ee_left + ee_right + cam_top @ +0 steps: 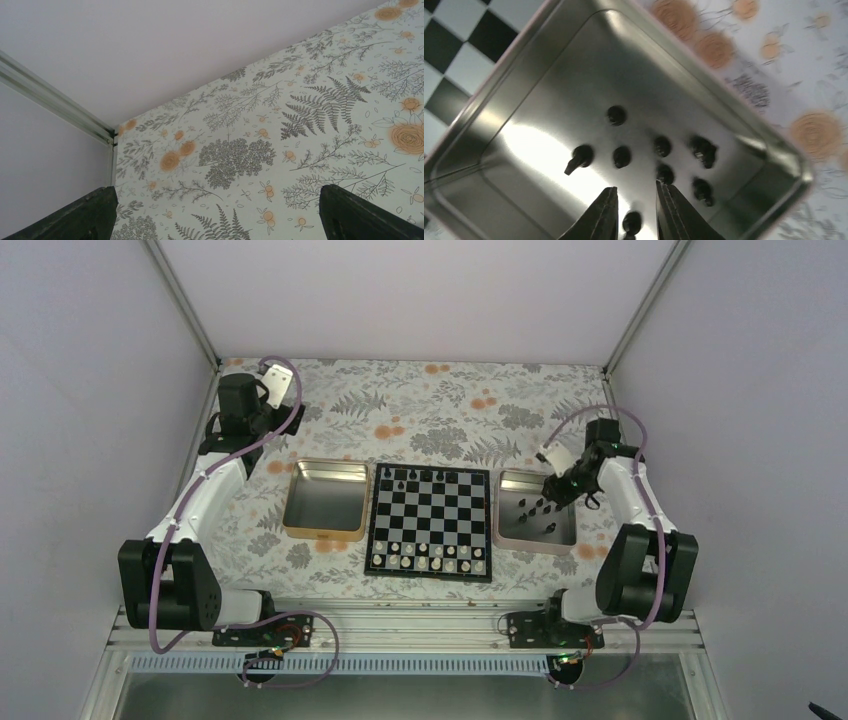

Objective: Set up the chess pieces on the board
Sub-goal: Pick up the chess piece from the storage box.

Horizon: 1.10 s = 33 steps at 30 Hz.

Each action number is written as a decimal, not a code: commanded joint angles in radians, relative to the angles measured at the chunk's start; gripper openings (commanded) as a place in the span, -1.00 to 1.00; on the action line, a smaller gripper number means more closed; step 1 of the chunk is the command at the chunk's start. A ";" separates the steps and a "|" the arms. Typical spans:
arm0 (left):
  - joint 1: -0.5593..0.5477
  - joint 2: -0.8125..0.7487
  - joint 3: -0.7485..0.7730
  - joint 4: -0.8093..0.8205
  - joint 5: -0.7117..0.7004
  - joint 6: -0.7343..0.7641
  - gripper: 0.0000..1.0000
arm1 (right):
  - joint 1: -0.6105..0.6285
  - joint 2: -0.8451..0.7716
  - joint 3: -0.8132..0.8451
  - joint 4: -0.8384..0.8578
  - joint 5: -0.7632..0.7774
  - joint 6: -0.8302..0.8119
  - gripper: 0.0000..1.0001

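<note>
Hovering over the tray (549, 95), the right gripper (636, 197) was seen slightly parted above the black pieces (631, 222), so close neighbours (665, 173) could be knocked over when closed.

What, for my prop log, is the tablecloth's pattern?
Grey ferns and orange flowers on a pale tablecloth; the left wrist view shows it best.

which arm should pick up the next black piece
Right. The right gripper hangs open over the silver tray with black pieces below it; the left gripper is off at the far corner.
</note>
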 commanded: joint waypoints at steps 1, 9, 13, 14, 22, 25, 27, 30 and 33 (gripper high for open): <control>0.003 0.016 0.012 0.001 0.017 -0.009 1.00 | -0.005 -0.074 -0.062 -0.050 -0.090 -0.053 -0.55; 0.000 0.027 0.004 0.010 0.025 -0.005 1.00 | 0.161 -0.082 -0.147 -0.069 -0.056 0.029 -0.51; -0.001 0.024 -0.004 0.011 0.025 -0.004 1.00 | 0.191 -0.065 -0.164 -0.053 -0.029 0.071 -0.51; -0.001 0.024 -0.006 0.009 0.025 -0.004 1.00 | 0.192 -0.068 -0.167 -0.044 -0.015 0.084 -0.51; -0.006 0.037 0.004 0.010 0.010 -0.014 1.00 | 0.199 -0.069 -0.198 -0.014 0.024 0.143 -0.52; -0.010 0.028 0.002 0.015 0.008 -0.015 1.00 | 0.198 -0.061 -0.200 0.000 0.041 0.151 -0.52; -0.012 0.025 0.002 0.015 0.011 -0.015 1.00 | 0.198 -0.054 -0.203 0.013 0.060 0.156 -0.52; -0.014 0.026 0.002 0.015 0.012 -0.016 1.00 | 0.198 -0.037 -0.199 0.025 0.067 0.160 -0.52; -0.018 0.028 0.002 0.014 0.012 -0.015 1.00 | 0.199 -0.023 -0.187 0.039 0.078 0.168 -0.51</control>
